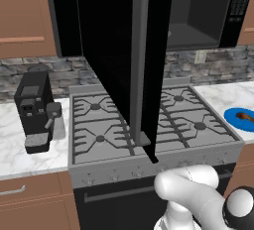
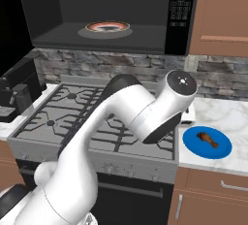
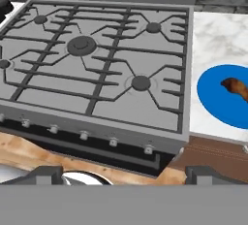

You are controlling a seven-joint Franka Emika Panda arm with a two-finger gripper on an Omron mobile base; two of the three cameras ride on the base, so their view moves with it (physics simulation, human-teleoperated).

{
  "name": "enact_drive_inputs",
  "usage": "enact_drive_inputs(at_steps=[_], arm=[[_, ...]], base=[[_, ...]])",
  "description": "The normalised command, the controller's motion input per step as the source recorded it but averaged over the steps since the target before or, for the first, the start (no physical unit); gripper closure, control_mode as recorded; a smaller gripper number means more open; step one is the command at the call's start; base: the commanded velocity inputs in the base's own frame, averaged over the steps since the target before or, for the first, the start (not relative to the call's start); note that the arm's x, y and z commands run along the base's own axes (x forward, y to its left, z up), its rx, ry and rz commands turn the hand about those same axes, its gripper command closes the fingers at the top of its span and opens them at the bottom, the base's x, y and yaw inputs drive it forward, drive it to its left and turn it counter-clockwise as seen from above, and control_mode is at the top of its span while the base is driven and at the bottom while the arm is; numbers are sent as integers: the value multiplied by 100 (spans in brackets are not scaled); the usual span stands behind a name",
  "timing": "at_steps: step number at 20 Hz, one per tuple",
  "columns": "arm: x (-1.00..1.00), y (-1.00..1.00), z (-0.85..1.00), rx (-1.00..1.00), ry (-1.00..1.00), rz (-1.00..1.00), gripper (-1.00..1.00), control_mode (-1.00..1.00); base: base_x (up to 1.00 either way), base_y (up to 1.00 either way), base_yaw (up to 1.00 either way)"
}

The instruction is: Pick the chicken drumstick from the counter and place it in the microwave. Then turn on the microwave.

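The robot's claw hangs with its jaws spread wide and nothing between them, its two dark fingertips showing at the bottom of the hand view as it looks down over the front edge of the grey gas stove. Directly ahead of the claw lie the stove's grates and burners, with a row of small knobs along the front panel nearest to it. Off to the claw's right, on the white marble counter, sits a blue plate carrying the brown chicken drumstick, well apart from the fingers and untouched. From the right base view the white arm bends over the stove, with the plate and drumstick on the counter just beyond its elbow. Above and beyond the claw, the black microwave stands with its door swung fully open, the long grey handle hanging down over the stove in the left base view; inside its grey cavity rests a round dish with a reddish rim. Farther off to the claw's left, a small black coffee machine stands on the counter against the stone backsplash, below brown wooden cabinets.
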Motion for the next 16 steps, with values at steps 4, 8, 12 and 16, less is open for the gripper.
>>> enact_drive_inputs(at_steps=[4,8,12,16], arm=[[23,-24,-25,-4,15,0,-100,-100],[27,-21,-20,-6,15,0,-100,-100],[25,-25,-20,-7,13,0,-100,-100],[19,-28,-24,-6,9,0,-100,-100]], base=[[0,0,0],[0,0,0],[0,0,0],[0,0,0]])
